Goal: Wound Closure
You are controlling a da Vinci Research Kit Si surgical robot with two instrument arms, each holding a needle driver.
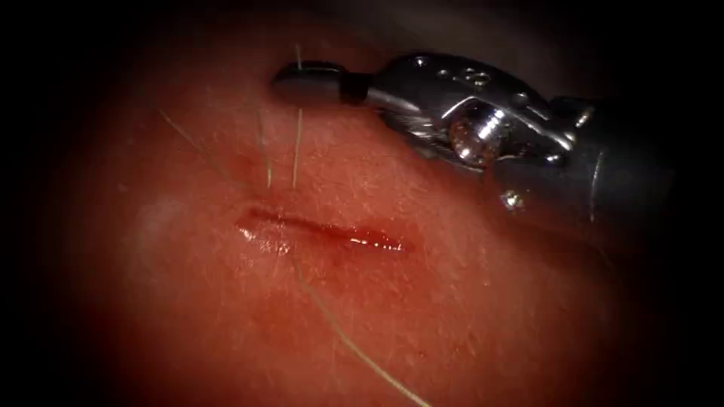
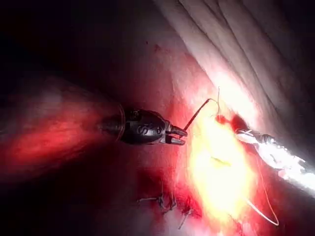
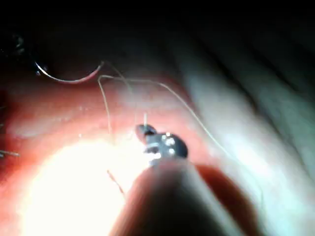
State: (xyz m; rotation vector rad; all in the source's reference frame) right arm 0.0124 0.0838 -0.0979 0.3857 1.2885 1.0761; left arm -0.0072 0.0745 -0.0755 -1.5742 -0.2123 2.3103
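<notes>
Reddish tissue (image 1: 452, 324) across the endoscope view, with the cut (image 1: 320, 232) running roughly left to right at mid-frame, wet with red fluid (image 1: 369, 240). Right tool (image 1: 309, 81) entering from the picture's right, shaft angled up toward the upper middle, jaws clenched on the thread (image 1: 296, 151) above the cut. Two strands dropping from those jaws to the tissue just above the cut's left end; another strand trailing from below the cut toward the lower right.

Left wrist view: left tool (image 2: 178, 136) seen along its dark shaft, jaws closed on a dark curved piece, apparently the needle (image 2: 199, 110), near its end, lifted off the tissue and arching toward a bright spot. Cannot tell whether the far tip touches the tissue. Right tool (image 2: 242, 132) just beyond that spot. Knotted stitches (image 2: 165, 202) nearer the camera, and a thread loop (image 2: 266, 216) beside them.

Right wrist view: right tool (image 3: 145, 130) gripping thread (image 3: 106, 103), strands looping outward over the tissue. Curved needle (image 3: 66, 78) well apart from these jaws, in the dark beyond.
</notes>
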